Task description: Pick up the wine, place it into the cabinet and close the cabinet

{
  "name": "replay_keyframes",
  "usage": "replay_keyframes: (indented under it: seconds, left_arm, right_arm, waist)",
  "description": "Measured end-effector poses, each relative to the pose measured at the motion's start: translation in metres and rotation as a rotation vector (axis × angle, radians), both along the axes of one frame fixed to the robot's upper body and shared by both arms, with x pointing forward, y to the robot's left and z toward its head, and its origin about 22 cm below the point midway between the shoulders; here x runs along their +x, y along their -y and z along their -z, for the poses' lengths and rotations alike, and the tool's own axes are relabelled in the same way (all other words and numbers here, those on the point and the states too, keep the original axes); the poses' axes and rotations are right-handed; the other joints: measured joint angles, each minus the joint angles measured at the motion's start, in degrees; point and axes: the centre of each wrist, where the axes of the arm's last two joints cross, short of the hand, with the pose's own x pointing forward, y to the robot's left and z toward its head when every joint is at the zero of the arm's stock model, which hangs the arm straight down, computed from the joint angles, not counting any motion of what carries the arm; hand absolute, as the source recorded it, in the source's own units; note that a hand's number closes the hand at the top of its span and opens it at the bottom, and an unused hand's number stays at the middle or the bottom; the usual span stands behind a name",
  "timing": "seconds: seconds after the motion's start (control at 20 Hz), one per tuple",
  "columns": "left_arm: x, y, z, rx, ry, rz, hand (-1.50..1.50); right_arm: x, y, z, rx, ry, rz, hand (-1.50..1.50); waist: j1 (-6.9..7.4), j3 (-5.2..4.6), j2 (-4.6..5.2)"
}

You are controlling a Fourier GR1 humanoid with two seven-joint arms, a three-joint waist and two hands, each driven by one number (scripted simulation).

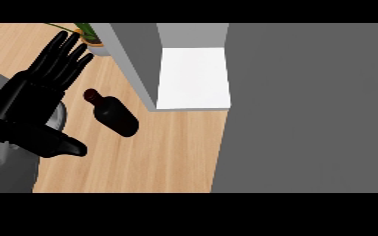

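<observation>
My left hand (33, 97) is black all over, with a glossy finish that catches soft grey highlights along its edges. The fingers (63, 55) are long, slim and rounded at the tips, each built of smooth segments with faint seams between them. The palm is a broad, flat, blocky slab of the same black. My thumb (63, 147) is thicker than the fingers and about as long, tapering to a narrow tip. Behind the hand, my forearm (16, 167) is a plain dark grey with a smooth curved shell, and I see no markings, screws or cables on it.
</observation>
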Motion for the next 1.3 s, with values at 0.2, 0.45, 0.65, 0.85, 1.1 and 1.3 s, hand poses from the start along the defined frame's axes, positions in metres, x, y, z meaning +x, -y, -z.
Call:
replay_keyframes:
  seconds: [0.2, 0.45, 0.65, 0.85, 1.1, 1.3]
  left_arm:
    - [0.004, -0.006, 0.023, 0.008, -0.013, -0.015, -1.5]
    - [0.006, -0.017, 0.052, 0.024, -0.03, -0.044, -1.5]
    - [0.004, -0.028, 0.071, 0.037, -0.037, -0.071, -1.5]
    - [0.004, -0.035, 0.093, 0.053, -0.045, -0.078, -1.5]
    - [0.001, -0.049, 0.117, 0.067, -0.073, -0.086, -1.5]
    - [0.003, -0.051, 0.131, 0.073, -0.089, -0.084, -1.5]
  right_arm:
    - [0.001, -0.002, -0.004, -0.002, 0.0, 0.001, -1.5]
    - [0.001, -0.003, -0.006, -0.005, -0.003, 0.008, -1.5]
    - [-0.001, -0.006, -0.005, -0.004, -0.006, 0.001, -1.5]
    - [-0.002, -0.008, -0.005, -0.004, -0.013, -0.005, -1.5]
    - [-0.001, -0.006, -0.006, -0.031, -0.004, 0.014, -1.5]
    - [-0.002, -0.008, -0.007, -0.028, -0.004, 0.007, -1.5]
  waist:
    - [0.07, -0.01, 0.0]
    - [0.08, -0.01, -0.01]
    - [0.02, -0.01, -0.05]
    - [-0.05, -0.02, -0.05]
    - [-0.02, -0.02, -0.02]
    - [-0.11, -0.02, -0.05]
